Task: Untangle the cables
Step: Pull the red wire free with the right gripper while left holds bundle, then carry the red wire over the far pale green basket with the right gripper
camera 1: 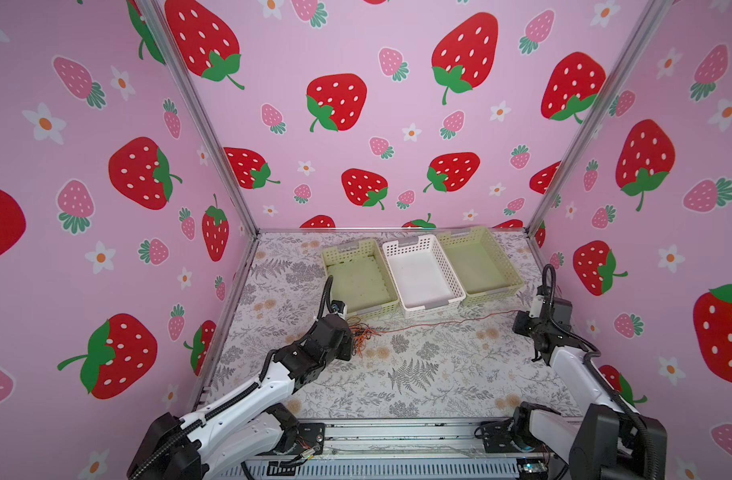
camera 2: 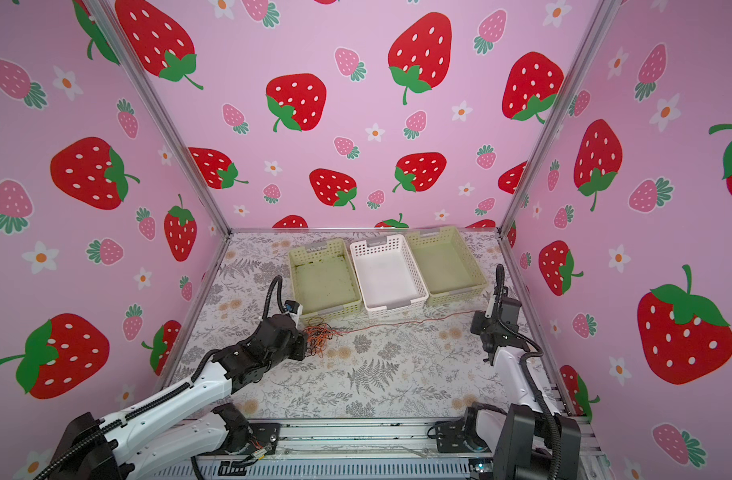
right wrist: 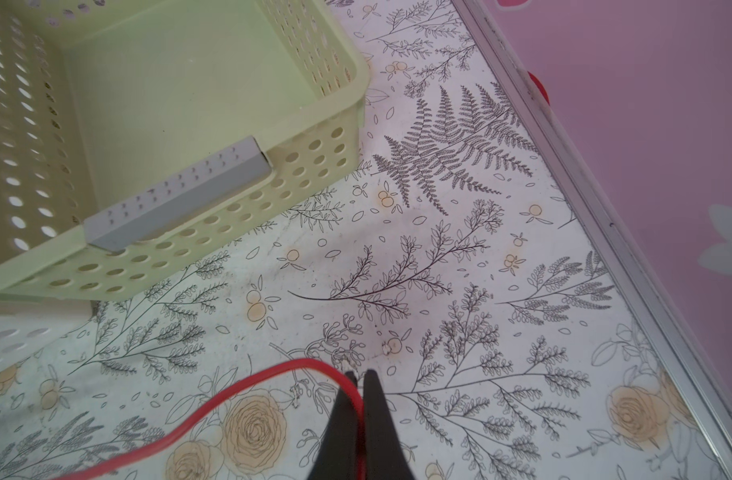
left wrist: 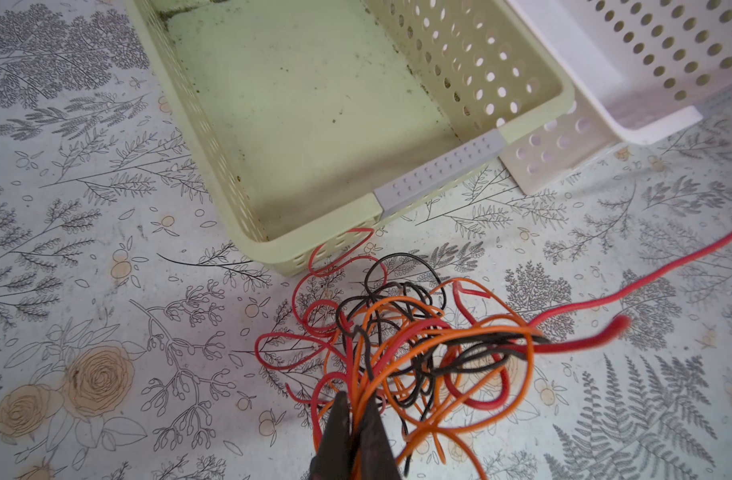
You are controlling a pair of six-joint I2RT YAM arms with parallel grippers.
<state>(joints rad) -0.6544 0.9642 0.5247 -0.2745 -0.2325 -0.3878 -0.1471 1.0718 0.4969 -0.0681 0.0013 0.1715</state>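
Tangled cables (left wrist: 397,353) bunch at the tips of the left end effector (left wrist: 356,401), which is clamped on them; one red cable (right wrist: 302,362) stretches sideways across the table (camera 1: 439,374) to the right end effector (right wrist: 359,374), pinched shut on its end, with baskets (camera 1: 434,305) just beyond both
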